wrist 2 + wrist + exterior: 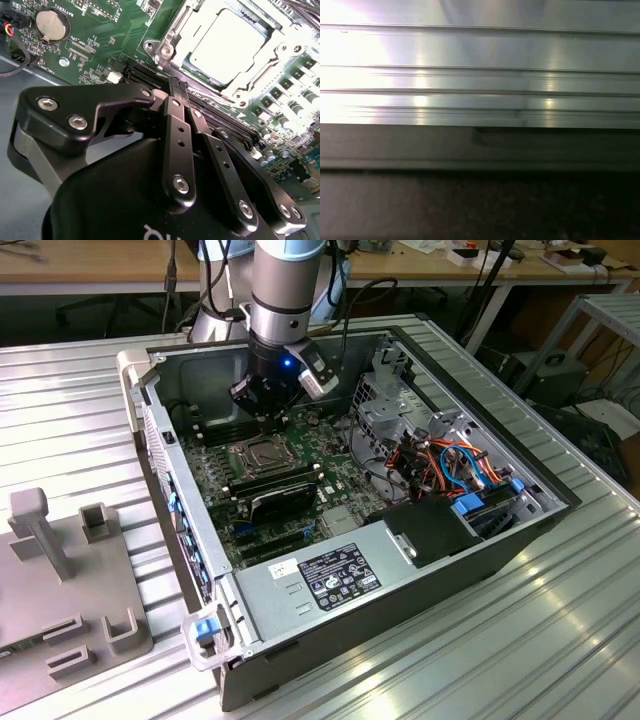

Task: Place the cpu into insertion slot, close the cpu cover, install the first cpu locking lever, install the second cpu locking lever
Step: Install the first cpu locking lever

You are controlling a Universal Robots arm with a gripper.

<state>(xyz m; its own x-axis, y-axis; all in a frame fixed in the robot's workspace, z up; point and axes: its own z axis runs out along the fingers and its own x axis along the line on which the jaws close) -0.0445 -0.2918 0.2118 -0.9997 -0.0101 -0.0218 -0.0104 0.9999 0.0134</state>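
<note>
1. The arm reaches down into an open case (pixel 400 615) that lies on a ribbed metal table (pixel 520 640).
2. In the exterior view, the gripper (pixel 268 412) hangs low over the green board (pixel 215 475), just beyond the slot (pixel 255 453).
3. In the second wrist view, the gripper (pixel 178 86) has its two black fingers (pixel 176 130) pressed together at the tips, with nothing held between them.
4. The tips stand just beside one corner of the slot (pixel 165 50), above a long black connector on the board (pixel 100 45). Contact with the board cannot be confirmed.
5. The cpu (pixel 227 42) sits flat in the slot, silvery top facing up.
6. The cover (pixel 280 47) lies down over the cpu, its frame around the chip's edges and the top visible through the window.
7. A thin lever rod (pixel 177 22) runs along one edge of the slot. Whether it is latched cannot be told.
8. A round battery (pixel 50 24) sits on the board, well apart from the slot.
9. In the exterior view, memory sticks (pixel 278 483) lie just beside the slot on the near side, and a power supply (pixel 330 575) lies nearer the camera.
10. The first wrist view shows the ribbed table (pixel 480 50) above a dark edge.
</note>
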